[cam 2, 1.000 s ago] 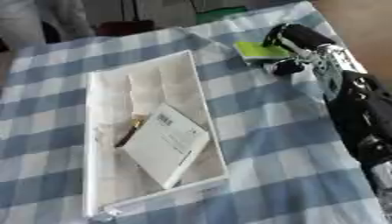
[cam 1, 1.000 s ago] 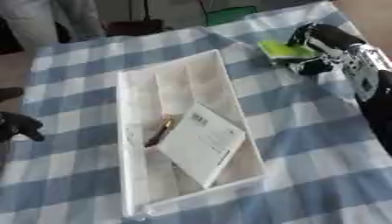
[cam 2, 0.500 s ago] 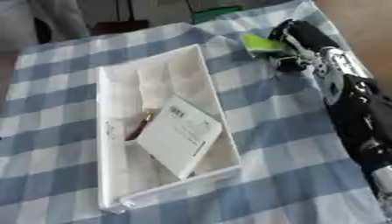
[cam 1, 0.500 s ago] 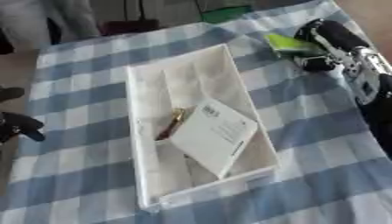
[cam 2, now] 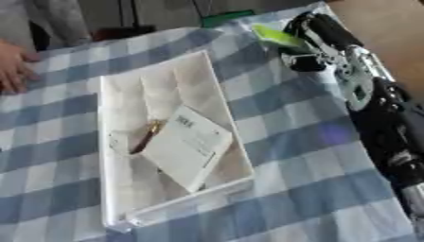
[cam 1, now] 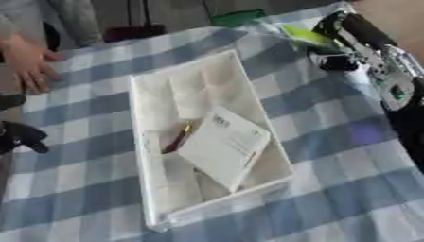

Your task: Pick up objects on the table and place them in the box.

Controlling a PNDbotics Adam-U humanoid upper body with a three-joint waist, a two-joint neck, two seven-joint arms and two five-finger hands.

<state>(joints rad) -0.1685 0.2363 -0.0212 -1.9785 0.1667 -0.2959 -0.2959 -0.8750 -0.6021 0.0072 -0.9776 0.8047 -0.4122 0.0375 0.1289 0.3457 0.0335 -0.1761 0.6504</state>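
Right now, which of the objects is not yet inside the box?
The yellow-green flat object, between the right hand's fingers at the table's far right. The white booklet and the small reddish item already lie in the white box.

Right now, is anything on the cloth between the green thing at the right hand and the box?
Nothing visible. The right hand is at the green thing by the far right corner, and only bare checked cloth lies between it and the box.
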